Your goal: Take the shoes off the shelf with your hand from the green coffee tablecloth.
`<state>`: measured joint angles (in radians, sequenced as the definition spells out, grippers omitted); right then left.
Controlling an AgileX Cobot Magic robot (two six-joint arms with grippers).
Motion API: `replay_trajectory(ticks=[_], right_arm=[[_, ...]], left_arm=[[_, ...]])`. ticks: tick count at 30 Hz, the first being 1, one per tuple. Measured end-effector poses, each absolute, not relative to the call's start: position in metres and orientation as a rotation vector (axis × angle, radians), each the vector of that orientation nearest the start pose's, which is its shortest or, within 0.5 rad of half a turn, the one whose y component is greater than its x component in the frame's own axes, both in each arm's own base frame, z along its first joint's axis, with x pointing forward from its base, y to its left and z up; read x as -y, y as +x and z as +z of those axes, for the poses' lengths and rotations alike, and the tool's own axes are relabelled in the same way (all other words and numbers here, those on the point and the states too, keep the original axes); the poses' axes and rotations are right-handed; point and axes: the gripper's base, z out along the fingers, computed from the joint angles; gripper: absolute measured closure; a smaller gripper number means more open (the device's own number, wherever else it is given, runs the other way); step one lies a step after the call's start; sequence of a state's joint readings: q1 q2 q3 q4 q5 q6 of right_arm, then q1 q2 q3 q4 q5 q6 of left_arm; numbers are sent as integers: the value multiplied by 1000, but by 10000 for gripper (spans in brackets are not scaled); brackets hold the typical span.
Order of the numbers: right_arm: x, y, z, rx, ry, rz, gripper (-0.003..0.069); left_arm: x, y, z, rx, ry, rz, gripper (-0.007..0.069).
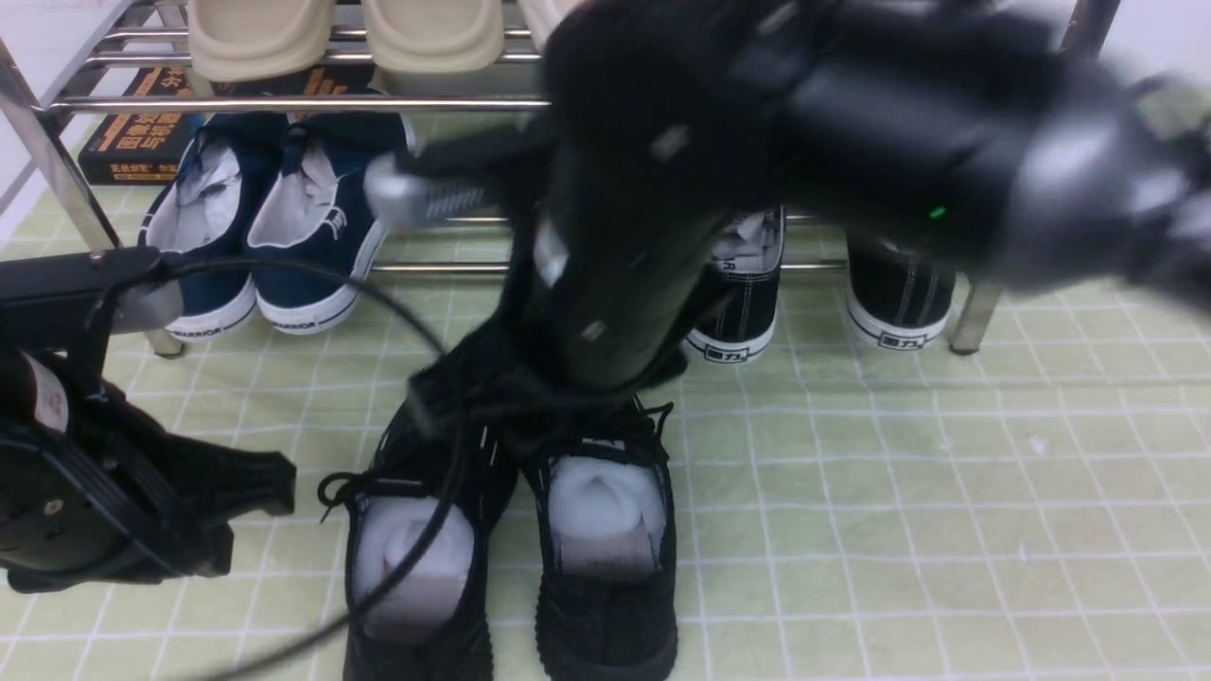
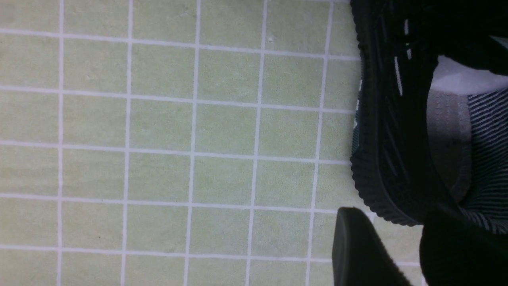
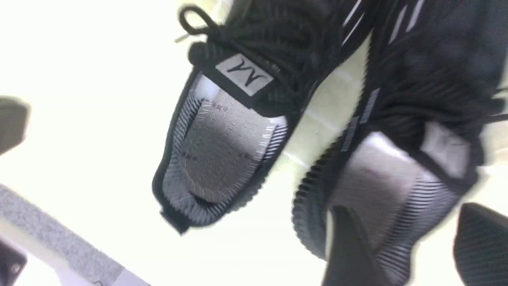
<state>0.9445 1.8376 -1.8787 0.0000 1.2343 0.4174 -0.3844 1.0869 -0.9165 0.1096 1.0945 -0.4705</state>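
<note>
The two black knit shoes stand side by side on the green checked tablecloth (image 1: 899, 492), heels toward me: the left shoe (image 1: 416, 567) and the right shoe (image 1: 605, 549), both with white paper stuffing. My right gripper (image 1: 530, 388) reaches down over their laced fronts, blurred. In the right wrist view the right gripper (image 3: 412, 246) is open, with the heel of one shoe (image 3: 381, 186) seen between its fingers and the other shoe (image 3: 226, 147) beside it. My left gripper (image 1: 265, 492) is open and empty over the cloth, left of the shoes; it also shows in the left wrist view (image 2: 401, 254), next to a shoe's ribbed sole (image 2: 381, 159).
The chrome shelf (image 1: 284, 102) stands behind the shoes. Navy slip-ons (image 1: 284, 227) and black canvas sneakers with white soles (image 1: 747, 303) sit on its lower tier, beige slippers (image 1: 350, 38) on top. A black box (image 1: 132, 142) lies at the back left. A cable (image 1: 416, 340) loops over the left shoe.
</note>
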Motion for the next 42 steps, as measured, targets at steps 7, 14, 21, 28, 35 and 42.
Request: replay_trajectory(ticks=[7,14,21,28,35,42], right_arm=[[-265,201,406,-2524,-793,416,492],[-188,144,430,-2418,-841,447,636],[-124,96,392,-2326,-817,502,663],[-107,82,342,-2038,-710,688,663],[-92,70,329,-1923,-671,748,659],[-89,68,328,-1935,-674,742,655]], left_arm=[[63,179,308,-2738,-75,-92,361],[63,179,308,-2739,-76,-91,361],[63,179,308,-2739,-76,-91,362],[63,179,308,-2739,-76,-91,377],[62,179,309,-2734,-70,-74,433],[58,181,309,-2715,-50,-11,486]])
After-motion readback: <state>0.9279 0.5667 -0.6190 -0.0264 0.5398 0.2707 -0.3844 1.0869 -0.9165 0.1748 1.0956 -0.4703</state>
